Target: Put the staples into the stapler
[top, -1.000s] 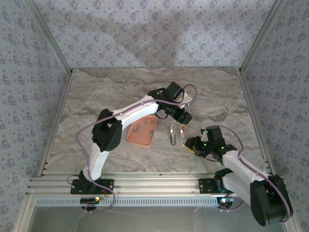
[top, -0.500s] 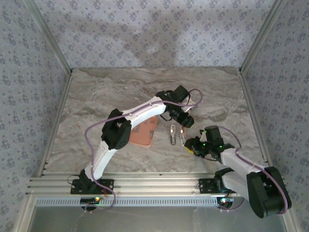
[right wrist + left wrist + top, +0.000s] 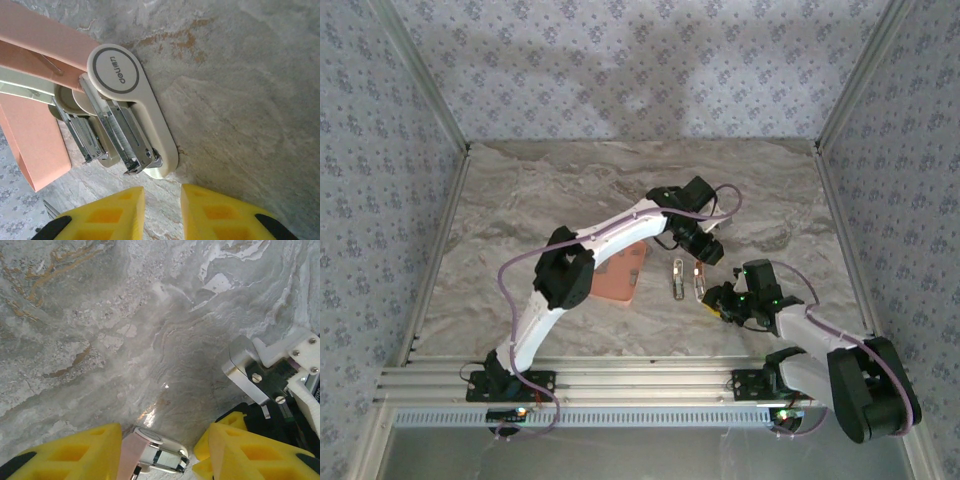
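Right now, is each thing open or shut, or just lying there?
stapler: swung wide open, lying on the table, metal magazine showing.
tray: lying flat on the table.
left gripper: open, one finger on each side of the stapler's end.
right gripper: open by a narrow gap, holding nothing, just short of the stapler.

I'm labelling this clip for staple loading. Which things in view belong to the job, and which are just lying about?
Job: stapler, lying open; left gripper, right gripper, by it; staples, too small to make out.
Lying about: salmon-orange tray, marble table.
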